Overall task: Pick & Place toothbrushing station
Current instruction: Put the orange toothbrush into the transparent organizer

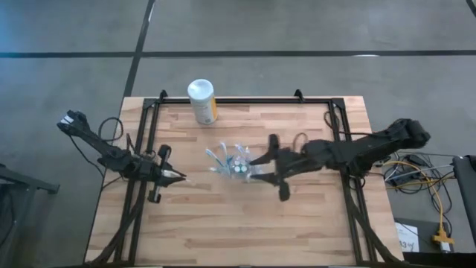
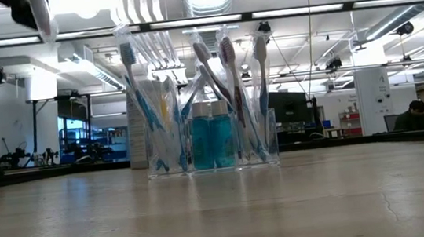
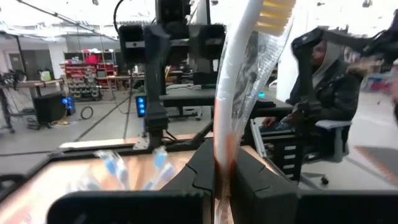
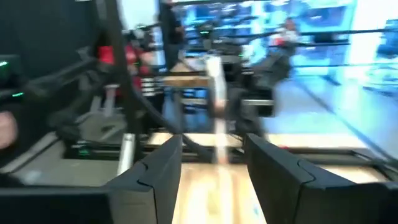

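Risk first, nearest the work: the left gripper is clamped tight on one wrapped toothbrush, pinched partway along the handle w/ the yellow-bristled head sticking well above the fingers and the other end hanging below. My read: a long lever in a thin wrapper could pivot or slide in the grip, so the tip may miss the cup's mouth or jab the brushes already standing there. It sits at the table's left side, fingers aimed right toward the cup, still apart from it.

Mid table: the clear cup stands upright, packed w/ toothbrushes fanned outward and teal bottles at its centre. It looks light and top-heavy, so a sideways push could probably tip or skid it.

Right gripper is just right of the cup, fingers partly apart, nothing between them as far as the wrist view shows. Any drift left and a finger could catch the fanned brushes.

Farther back: white canister near the far edge, well apart, low risk.

Surface: pale wood-plank tabletop in a black frame, flat, no lip near the cup. Room beyond: grey floor, ceiling strip lights, shelves, monitors, a seated person in dark clothes off the table.
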Controlling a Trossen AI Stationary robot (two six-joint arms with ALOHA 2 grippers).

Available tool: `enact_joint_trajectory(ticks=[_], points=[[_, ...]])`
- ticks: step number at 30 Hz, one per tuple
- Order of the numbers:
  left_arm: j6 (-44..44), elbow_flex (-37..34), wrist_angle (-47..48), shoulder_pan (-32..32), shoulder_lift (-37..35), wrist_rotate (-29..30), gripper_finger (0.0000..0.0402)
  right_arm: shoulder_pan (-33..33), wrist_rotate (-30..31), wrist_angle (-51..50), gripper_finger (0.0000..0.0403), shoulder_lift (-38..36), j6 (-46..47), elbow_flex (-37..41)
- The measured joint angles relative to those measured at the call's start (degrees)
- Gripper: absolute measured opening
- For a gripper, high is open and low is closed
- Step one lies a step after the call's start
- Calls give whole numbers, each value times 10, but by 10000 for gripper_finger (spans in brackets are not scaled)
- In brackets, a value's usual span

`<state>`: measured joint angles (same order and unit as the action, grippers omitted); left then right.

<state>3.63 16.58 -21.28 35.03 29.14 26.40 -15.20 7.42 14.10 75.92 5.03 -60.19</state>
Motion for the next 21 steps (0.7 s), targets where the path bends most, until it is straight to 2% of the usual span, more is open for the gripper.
enact_joint_trajectory(ticks=[3, 6, 9, 12, 14, 17, 21], points=[[-18, -60, -99, 0, 23, 0, 19, -7, 60, 43, 152, -54, 2, 97], [-22, -115, -216, -5, 55, 15, 19, -15, 124, 125, 115, -86, -13, 190], [-26, -146, -289, -19, 90, 70, 19, -7, 183, 240, 65, -77, -24, 273], [-26, -151, -300, -52, 124, 102, 19, 8, 193, 344, 19, -47, -22, 336], [-26, -146, -304, -84, 148, 91, 19, 8, 193, 401, 14, -27, -13, 366], [-27, -128, -309, -142, 177, 55, 19, 4, 166, 430, 13, -1, 7, 393], [-29, -99, -305, -216, 217, -40, 19, 0, 168, 471, 13, 38, 8, 407]])
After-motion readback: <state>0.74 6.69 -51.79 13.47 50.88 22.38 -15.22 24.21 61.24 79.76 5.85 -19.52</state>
